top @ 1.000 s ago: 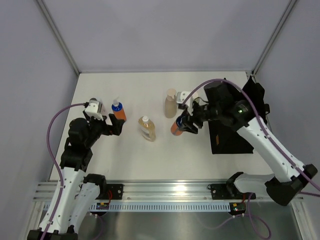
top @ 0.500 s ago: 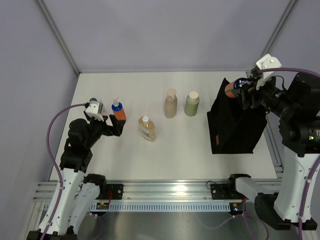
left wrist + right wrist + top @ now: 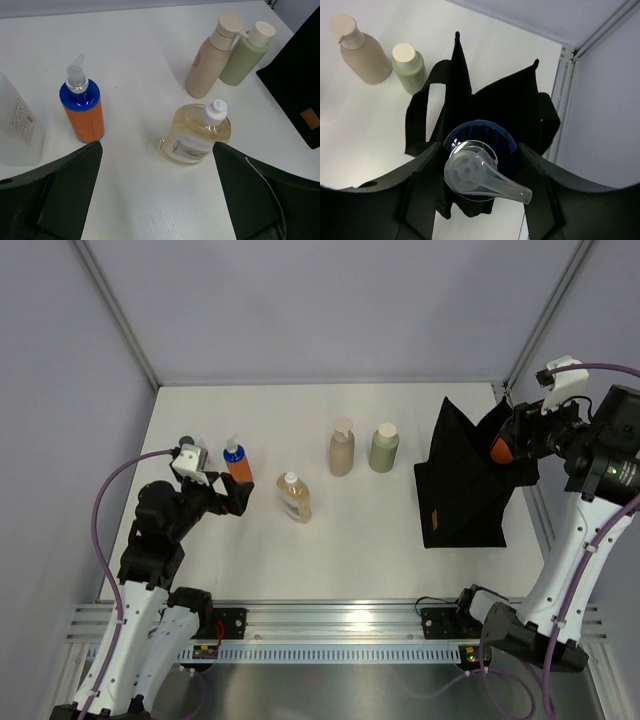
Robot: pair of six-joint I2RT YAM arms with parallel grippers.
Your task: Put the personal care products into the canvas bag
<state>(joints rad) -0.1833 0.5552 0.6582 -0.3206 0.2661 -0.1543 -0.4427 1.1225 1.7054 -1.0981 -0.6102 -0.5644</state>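
Firmly, right gripper [image 3: 480, 170] clamps orange bottle [image 3: 477, 137], base toward bag [image 3: 520, 100], left gripper [image 3: 156, 147] spread.

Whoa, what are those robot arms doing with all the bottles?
They are packing bottles into a black bag. The right gripper holds an orange bottle over the bag's open top. The left gripper is open beside a second orange bottle. A tan bottle, a green bottle and an amber bottle stand on the table.

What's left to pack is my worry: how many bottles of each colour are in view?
Orange plastic bottle with blue cap: 2 (one in the right gripper)
Amber see-through bottle: 1
Tan pump bottle: 1
Olive-green bottle with cream cap: 1
Clear plastic bottle with printed label: 1
Total: 6
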